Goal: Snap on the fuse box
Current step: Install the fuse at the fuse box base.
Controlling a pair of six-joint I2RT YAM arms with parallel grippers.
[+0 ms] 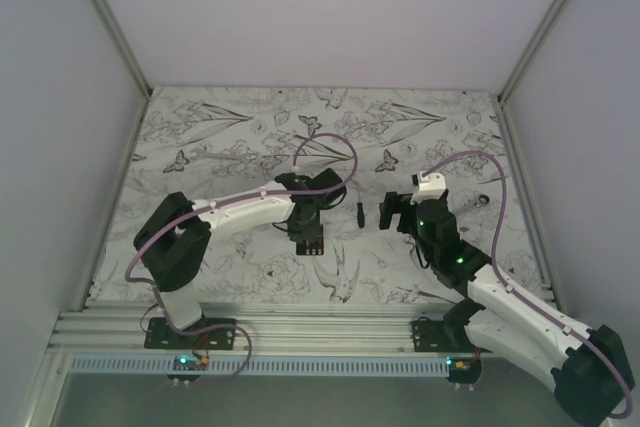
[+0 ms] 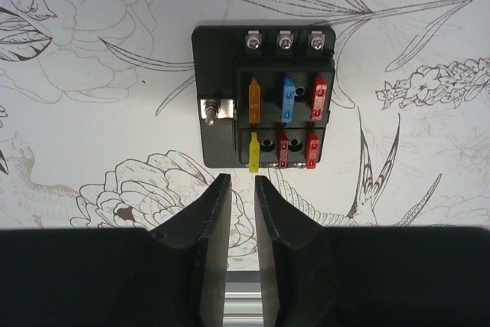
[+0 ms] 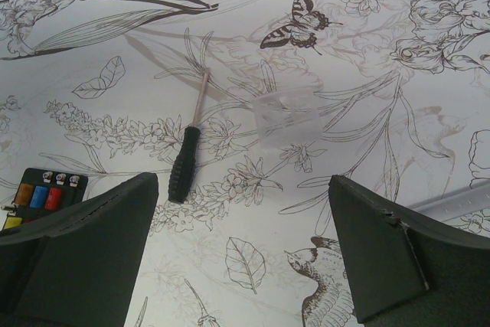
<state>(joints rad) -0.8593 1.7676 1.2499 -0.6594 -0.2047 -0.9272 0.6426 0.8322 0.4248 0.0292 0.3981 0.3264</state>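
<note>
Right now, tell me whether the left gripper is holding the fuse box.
No, the left gripper hangs short of the fuse box, nothing between its fingers.

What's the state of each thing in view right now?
fuse box: lying flat, cover off, fuses exposed.
clear cover: lying loose, apart from the fuse box.
screwdriver: lying loose, ungripped.
left gripper: narrowly open, empty.
right gripper: wide open, empty.

Top camera high, rear, looking down; wrist cameras close, downward, both catching fuse box (image 2: 264,97).
</note>
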